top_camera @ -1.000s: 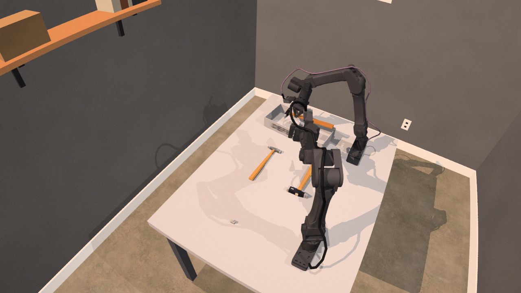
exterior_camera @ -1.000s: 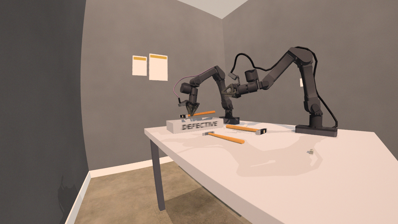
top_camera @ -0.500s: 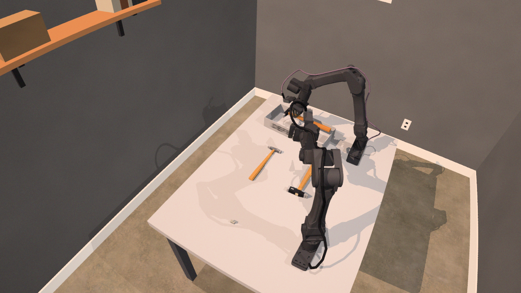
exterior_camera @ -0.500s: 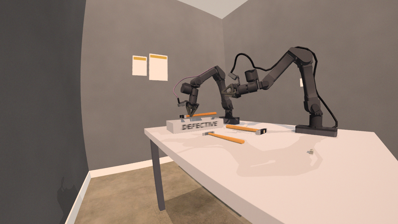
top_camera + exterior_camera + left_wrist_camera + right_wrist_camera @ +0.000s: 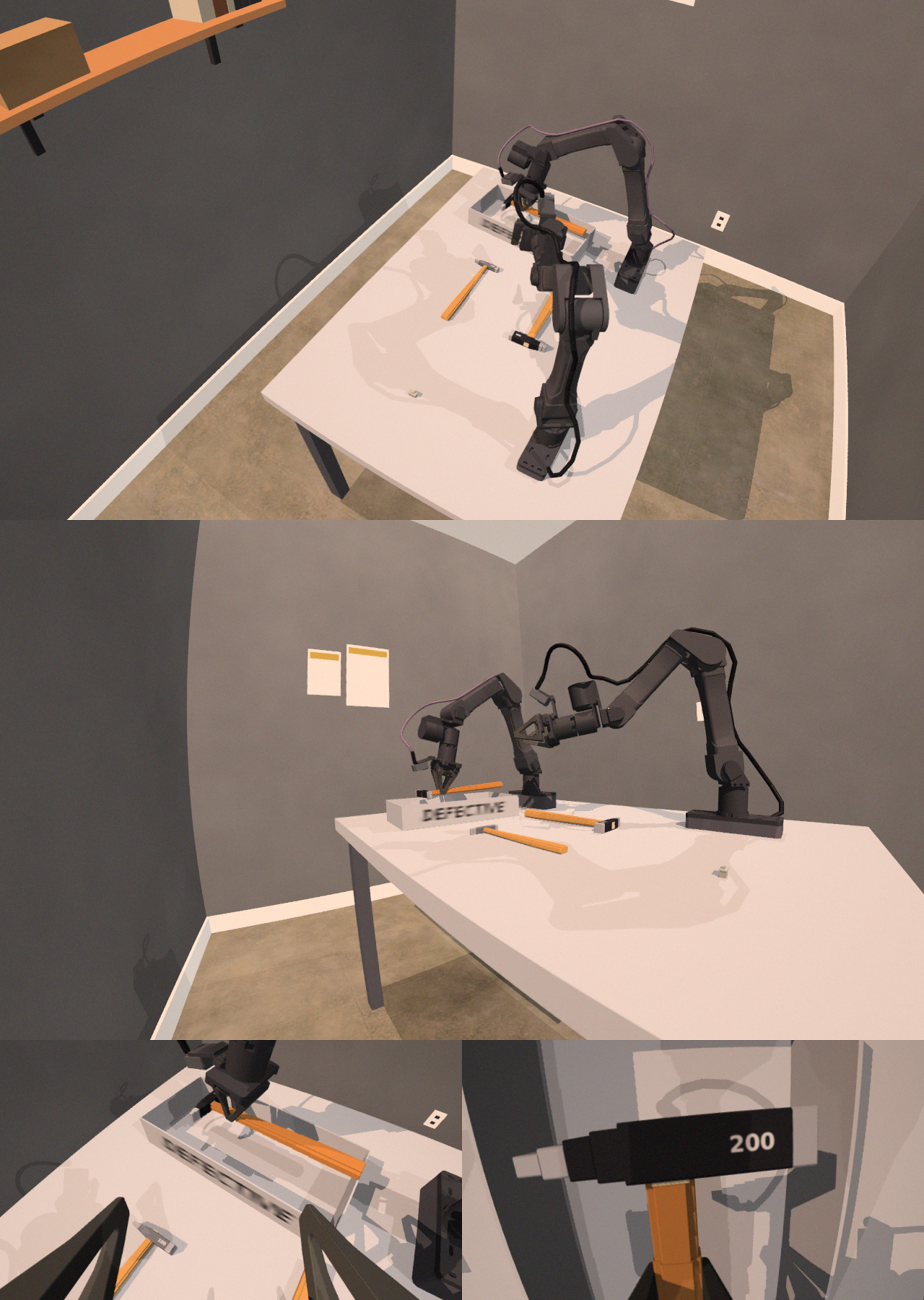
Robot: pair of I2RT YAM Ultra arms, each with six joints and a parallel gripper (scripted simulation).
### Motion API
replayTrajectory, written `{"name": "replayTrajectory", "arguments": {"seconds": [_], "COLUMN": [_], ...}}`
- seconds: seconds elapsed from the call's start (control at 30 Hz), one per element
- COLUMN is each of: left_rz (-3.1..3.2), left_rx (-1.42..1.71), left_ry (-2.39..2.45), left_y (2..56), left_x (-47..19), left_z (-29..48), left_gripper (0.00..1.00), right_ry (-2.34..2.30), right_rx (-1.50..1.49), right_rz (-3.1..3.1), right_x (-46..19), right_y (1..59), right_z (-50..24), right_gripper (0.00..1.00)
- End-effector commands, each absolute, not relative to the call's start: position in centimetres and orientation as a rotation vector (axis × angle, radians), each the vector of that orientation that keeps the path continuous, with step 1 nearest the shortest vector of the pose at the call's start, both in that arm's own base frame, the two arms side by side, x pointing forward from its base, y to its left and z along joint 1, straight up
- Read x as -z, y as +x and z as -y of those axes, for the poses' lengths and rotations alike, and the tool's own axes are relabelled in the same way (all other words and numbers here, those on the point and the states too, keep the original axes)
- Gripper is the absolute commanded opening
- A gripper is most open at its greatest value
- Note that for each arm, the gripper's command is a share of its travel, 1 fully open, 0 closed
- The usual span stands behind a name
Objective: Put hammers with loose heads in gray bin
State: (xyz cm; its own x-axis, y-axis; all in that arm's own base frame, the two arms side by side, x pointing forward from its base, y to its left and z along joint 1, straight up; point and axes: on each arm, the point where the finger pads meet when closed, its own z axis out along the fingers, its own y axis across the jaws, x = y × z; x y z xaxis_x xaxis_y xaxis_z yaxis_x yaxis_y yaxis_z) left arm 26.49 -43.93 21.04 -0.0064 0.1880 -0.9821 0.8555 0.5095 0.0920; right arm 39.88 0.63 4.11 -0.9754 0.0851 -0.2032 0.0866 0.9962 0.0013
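dark gray wall [image 5: 226, 193] [image 5: 97, 681], brown floor [image 5: 213, 445] [image 5: 290, 959], white baseboard [image 5: 123, 469] [image 5: 290, 910]

From my top view, the bin [image 5: 491, 227] [image 5: 403, 814] [image 5: 216, 1179] sits at the table's [image 5: 388, 349] [image 5: 807, 921] [image 5: 108, 1184] far end, a hammer [image 5: 568, 223] [image 5: 474, 786] [image 5: 299, 1141] above it. Nearer me, two hammers lie on the table: one left [image 5: 466, 290] [image 5: 526, 840] [image 5: 135, 1260], one right [image 5: 541, 316] [image 5: 565, 817] [image 5: 300, 1289] (partly behind an arm [image 5: 568, 362]).

Left pincer [image 5: 518, 234] [image 5: 519, 735] [image 5: 215, 1202] wide open; right pincer [image 5: 522, 204] [image 5: 443, 789] [image 5: 231, 1118] [image 5: 678, 1271] clamped, pointing down.
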Motion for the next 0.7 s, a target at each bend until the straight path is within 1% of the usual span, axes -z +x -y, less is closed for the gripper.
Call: {"name": "replayTrajectory", "arguments": {"seconds": [0.0, 0.37, 0.57, 0.63, 0.67], "left_rz": [-1.476, -1.476, -1.476, -1.476, -1.476], "left_rx": [0.688, 0.688, 0.688, 0.688, 0.688], "left_ry": [0.919, 0.919, 0.919, 0.919, 0.919], "left_y": [26.7, 26.7, 26.7, 26.7, 26.7], "left_x": [-23.1, -23.1, -23.1, -23.1, -23.1], "left_z": [44.3, 44.3, 44.3, 44.3, 44.3], "left_gripper": [1.00, 1.00, 1.00, 1.00, 1.00], "right_ry": [0.129, 0.128, 0.127, 0.126, 0.126], "right_rx": [0.021, 0.018, 0.018, 0.024, 0.022], "right_rz": [-2.864, -2.823, -2.800, -2.856, -2.832], "right_x": [-6.1, -5.6, -2.7, -2.1, -2.1], "right_y": [41.7, 42.5, 42.8, 41.4, 42.0], "right_z": [-0.9, -0.9, -1.0, -0.9, -0.9], "right_gripper": [0.12, 0.12, 0.12, 0.12, 0.12]}}
